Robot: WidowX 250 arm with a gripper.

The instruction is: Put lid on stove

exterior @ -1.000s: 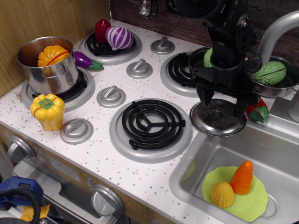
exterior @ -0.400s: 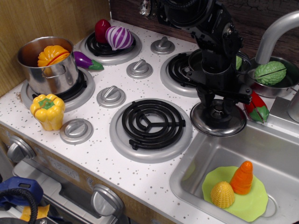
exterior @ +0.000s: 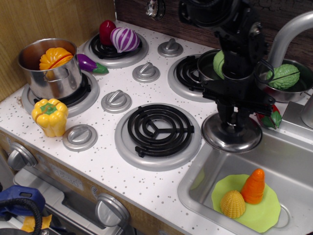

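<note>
The shiny steel lid (exterior: 217,139) is at the stove's right edge, partly over the rim of the sink. My black gripper (exterior: 233,119) comes straight down on its middle, and its fingers stand close together around the small knob, which they hide. I cannot tell whether the lid rests on the counter or hangs just above it. The white speckled stove (exterior: 122,171) fills the left and middle. Its front right coil burner (exterior: 157,129) is bare and lies just left of the lid.
A steel pot (exterior: 49,73) holding an orange pepper stands on the front left burner, with a yellow pepper (exterior: 49,116) before it. An onion (exterior: 124,39) lies on the back left burner. The sink (exterior: 293,161) holds a green plate (exterior: 264,213) with corn and a carrot. A faucet (exterior: 288,29) rises at the right.
My gripper dropped onto the lid, and its fingers, spread on either side of the knob a second ago, have closed on it. The lid has shifted slightly right and toward the sink.
</note>
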